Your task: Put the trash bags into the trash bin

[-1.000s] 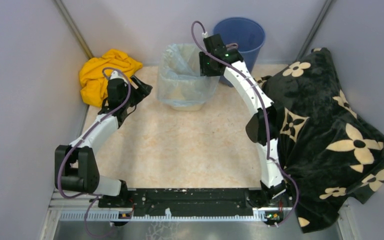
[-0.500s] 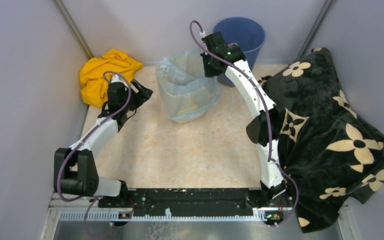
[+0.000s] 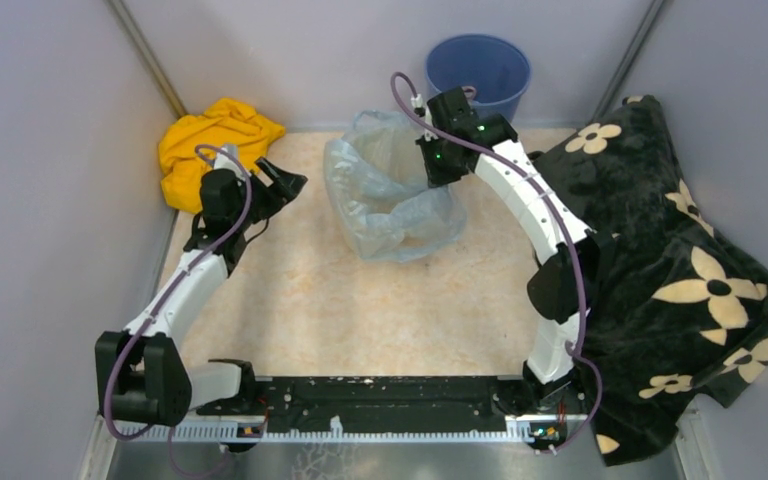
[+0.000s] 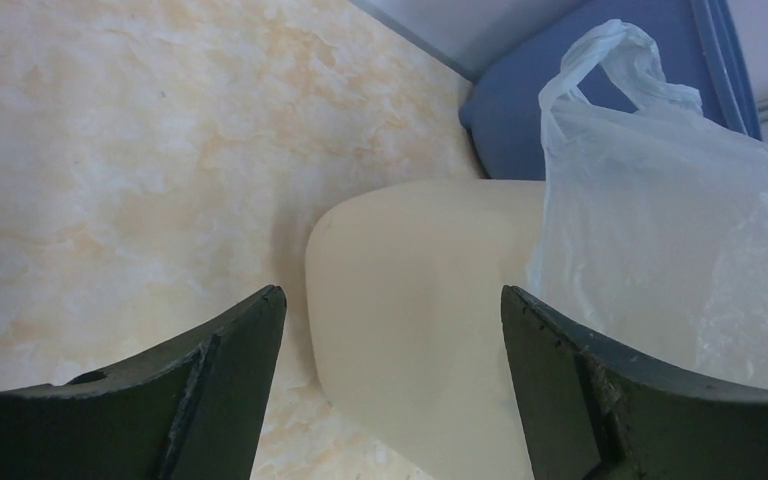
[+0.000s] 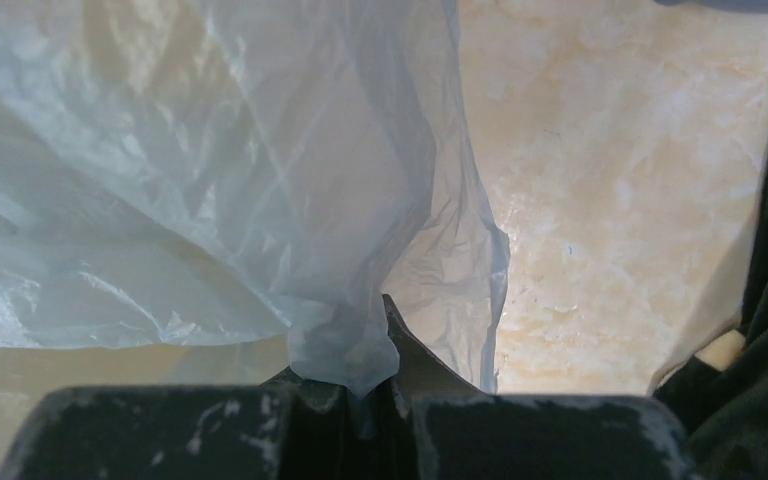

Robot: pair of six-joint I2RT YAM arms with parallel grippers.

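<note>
**Trash bag [image 3: 385, 205], bunched at far centre of table [image 3: 360, 300]**

Top view: bag sits between yellow cloth [image 3: 210, 145] and blue bucket [image 3: 478, 65]. Right gripper [image 3: 438, 172] is at its right edge. Left gripper [image 3: 285, 185] stands apart, to its left.

Left wrist: jaws wide, holding nothing. Cream trash bin [image 4: 420, 340] ahead, bag covering its right part.

Right wrist: jaws closed, pinching a fold of bag film.

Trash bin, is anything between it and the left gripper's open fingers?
Nothing visible. Only bare table lies between the open left gripper and the cream trash bin. The trash bag sits on the bin's right side, pinched by the right gripper.
</note>
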